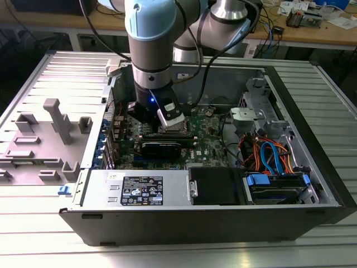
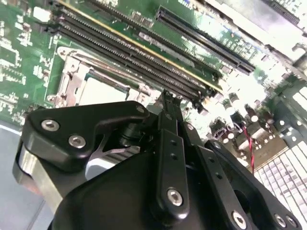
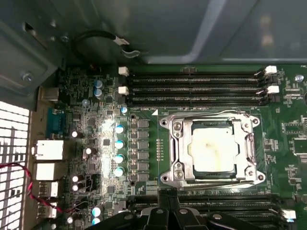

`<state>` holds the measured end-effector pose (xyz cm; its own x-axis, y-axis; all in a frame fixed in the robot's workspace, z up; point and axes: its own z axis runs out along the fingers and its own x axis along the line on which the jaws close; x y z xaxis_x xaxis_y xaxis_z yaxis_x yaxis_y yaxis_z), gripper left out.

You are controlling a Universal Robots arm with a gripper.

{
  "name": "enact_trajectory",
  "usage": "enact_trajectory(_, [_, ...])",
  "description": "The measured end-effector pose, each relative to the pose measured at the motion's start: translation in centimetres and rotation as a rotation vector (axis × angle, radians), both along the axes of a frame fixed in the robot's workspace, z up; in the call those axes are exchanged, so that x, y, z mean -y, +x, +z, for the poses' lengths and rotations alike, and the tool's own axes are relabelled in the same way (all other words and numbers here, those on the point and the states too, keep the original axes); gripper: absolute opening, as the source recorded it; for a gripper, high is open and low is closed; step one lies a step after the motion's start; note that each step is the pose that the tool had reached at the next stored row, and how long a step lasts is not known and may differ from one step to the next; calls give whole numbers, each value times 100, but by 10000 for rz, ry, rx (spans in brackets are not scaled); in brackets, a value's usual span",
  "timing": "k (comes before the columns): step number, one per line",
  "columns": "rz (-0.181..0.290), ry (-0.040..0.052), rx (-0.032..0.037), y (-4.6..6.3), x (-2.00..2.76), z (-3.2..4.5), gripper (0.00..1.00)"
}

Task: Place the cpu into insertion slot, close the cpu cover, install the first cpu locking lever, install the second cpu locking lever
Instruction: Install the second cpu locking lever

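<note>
— CPU, the flat silver-grey square chip, sits in its silver-rimmed socket just ahead of the black gripper, under the thin metal frame cover.

— Gripper's grip? Shut on nothing. Risk: a levering slip might scrape neighbouring black memory slots.

The cpu showed a dull, smudged silver metal top inside the bright steel cpu cover, set on a glossy green circuit board. The gripper was matt black with steel screws. The computer case looked grey metal.
</note>
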<state>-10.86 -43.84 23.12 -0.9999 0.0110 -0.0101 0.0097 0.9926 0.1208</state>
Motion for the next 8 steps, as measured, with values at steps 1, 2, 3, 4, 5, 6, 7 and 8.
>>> enact_trajectory(1, [-1,-9,0,0,-3,39,11])
enact_trajectory(2, [-1,-13,0,0,-5,58,11])
enact_trajectory(3, [-1,-15,0,0,-6,61,11])
enact_trajectory(4, [-1,-16,0,0,-5,61,11])
enact_trajectory(5, [-2,-17,-2,0,-5,61,11])
enact_trajectory(6, [-2,-17,-3,1,-5,62,11])
enact_trajectory(7, [-1,-17,-3,1,-5,61,11])
enact_trajectory(8, [-2,-17,-3,1,-5,62,11])
